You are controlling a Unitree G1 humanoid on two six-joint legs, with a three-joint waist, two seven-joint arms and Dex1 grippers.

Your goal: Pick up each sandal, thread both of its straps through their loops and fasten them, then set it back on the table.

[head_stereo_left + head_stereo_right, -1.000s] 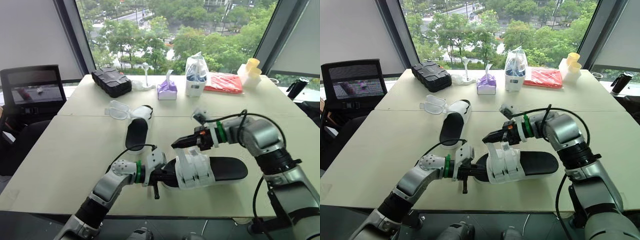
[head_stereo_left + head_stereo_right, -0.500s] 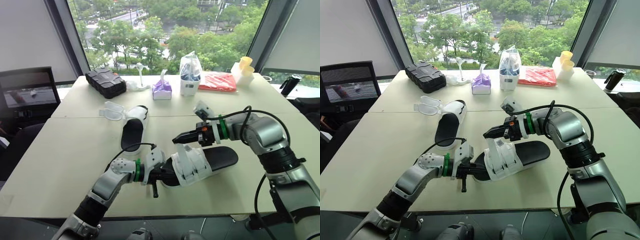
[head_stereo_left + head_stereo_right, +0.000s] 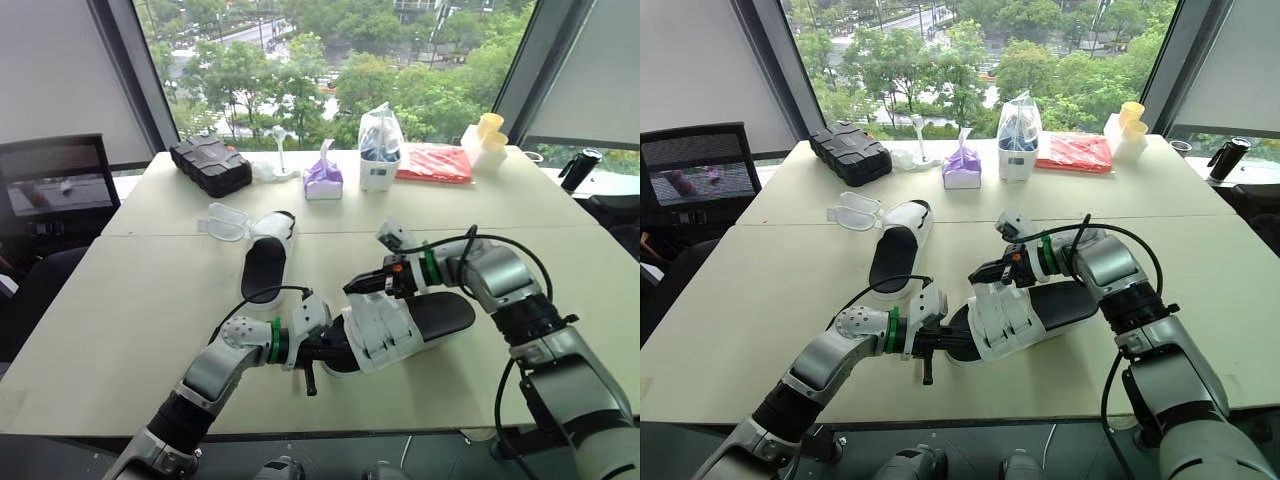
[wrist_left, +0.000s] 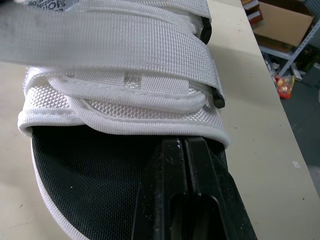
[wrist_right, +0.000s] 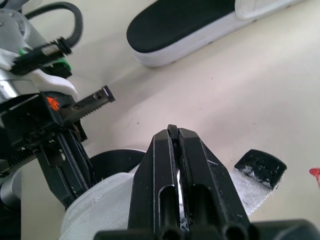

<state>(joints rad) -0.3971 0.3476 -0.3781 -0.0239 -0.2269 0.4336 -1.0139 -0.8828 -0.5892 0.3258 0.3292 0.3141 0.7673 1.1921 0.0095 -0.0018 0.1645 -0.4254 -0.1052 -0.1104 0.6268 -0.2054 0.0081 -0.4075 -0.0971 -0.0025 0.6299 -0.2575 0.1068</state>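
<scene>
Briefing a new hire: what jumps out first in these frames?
The white sandal near the table's front edge, between both arms: left gripper shut, empty, over its footbed, right gripper pinching a strap above it. Behind it to the left, a second sandal lies flat, straps open.

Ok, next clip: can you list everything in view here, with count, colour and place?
near sandal: 1, white straps, black footbed, front centre
far sandal: 1, white and black, on the table behind it, leftward
clear plastic item: 1, transparent, by the far sandal
case: 1, black, back left
tissue pack: 1, purple, back centre
bag: 1, clear, blue contents, beside the tissue pack
packet: 1, red, back right
cups: stacked, yellow, back right corner
flask: 1, black, far right
table: beige
chair: 1, black, left
left gripper: fingers shut, empty, over the near sandal's footbed
right gripper: fingers shut on its strap
</scene>
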